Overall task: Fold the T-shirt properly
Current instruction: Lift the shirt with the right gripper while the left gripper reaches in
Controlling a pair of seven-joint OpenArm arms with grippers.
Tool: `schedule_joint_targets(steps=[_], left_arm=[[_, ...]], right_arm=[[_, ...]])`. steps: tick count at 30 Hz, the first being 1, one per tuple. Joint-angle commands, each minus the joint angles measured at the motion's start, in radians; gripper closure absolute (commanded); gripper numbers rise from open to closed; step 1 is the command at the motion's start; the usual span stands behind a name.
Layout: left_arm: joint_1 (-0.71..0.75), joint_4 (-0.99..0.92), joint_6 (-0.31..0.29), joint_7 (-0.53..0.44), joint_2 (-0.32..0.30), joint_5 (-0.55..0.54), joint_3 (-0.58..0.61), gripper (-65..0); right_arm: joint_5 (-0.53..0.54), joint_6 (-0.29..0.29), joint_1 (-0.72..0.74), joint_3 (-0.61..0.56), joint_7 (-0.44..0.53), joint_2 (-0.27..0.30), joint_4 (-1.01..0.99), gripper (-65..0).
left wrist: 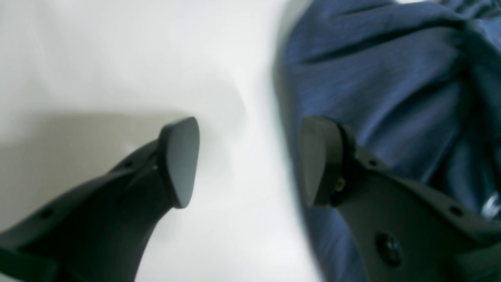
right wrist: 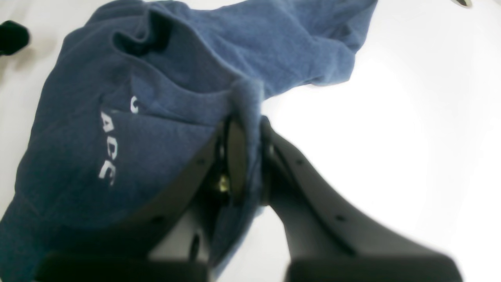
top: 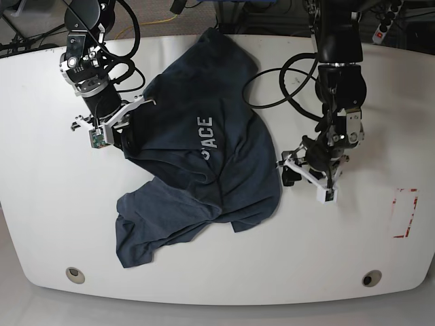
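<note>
On white oval tabletop (top: 41, 204), dark slate-blue heathered cotton T-shirt (top: 204, 170) lies crumpled, spread from far edge toward near left, white letters "ACE" showing mid-chest. Right claw (right wrist: 250, 156) clamped on bunched fold of shirt at its left edge in base view, fabric pinched between black fingers. Left claw (left wrist: 250, 164) apart, holding nothing, hovering just beside shirt's opposite edge over bare tabletop.

Soft, heathered matt cloth on the T-shirt (top: 224, 156); smooth, faintly glossy white desk (top: 353, 251); matt black plastic on the left gripper (left wrist: 250, 160) fingers.
</note>
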Motion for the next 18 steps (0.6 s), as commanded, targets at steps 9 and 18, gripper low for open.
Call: schedule_joint_targets(steps=[9,18], left_arm=[[-0.14,-0.224,-0.005,-0.111,0.051,-0.008,0.067,-37.1],[-0.201,-0.41,-0.005,-0.191,0.088,-0.01,0.067,-29.6]], right_arm=[[0.004,0.0,0.014,0.004,0.031,0.009,0.017,0.0],[0.001,-0.005,0.014,0.007,0.031,0.009,0.014,0.0]])
